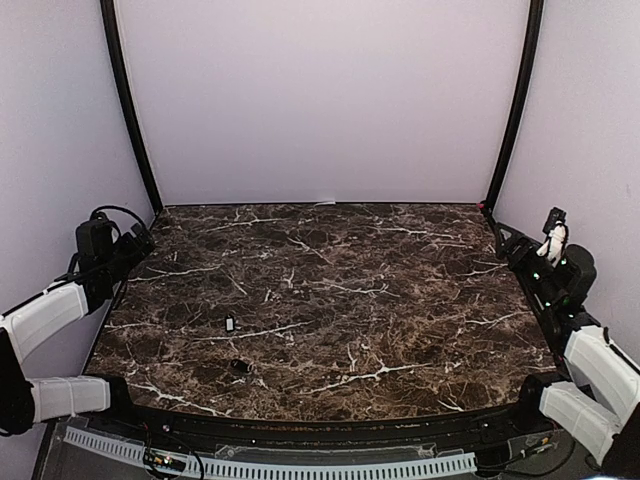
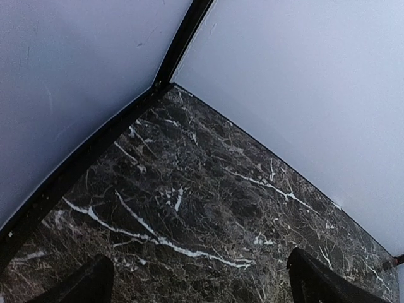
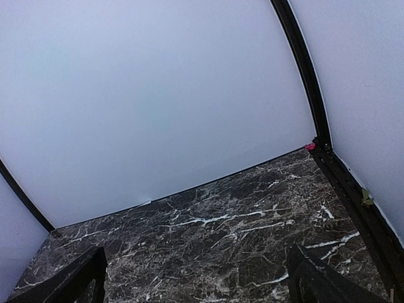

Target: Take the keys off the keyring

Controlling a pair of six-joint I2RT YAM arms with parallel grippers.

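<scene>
Left gripper [image 2: 202, 281] and right gripper [image 3: 199, 281] both spread, moving; best approach keys [image 1: 230, 323] slowly from above, keyring too small to resolve.

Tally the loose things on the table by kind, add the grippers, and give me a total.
Small dark pieces, likely the keys: 2
Grippers: 2, the left gripper and the right gripper, both open
Total: 4

Soft, even bluish light, hardly a shadow; the left pincer's [image 2: 205, 287] black fingertips [image 2: 88, 284] blur slightly before the sharp dark white-veined marble tabletop [image 2: 189, 189].
</scene>
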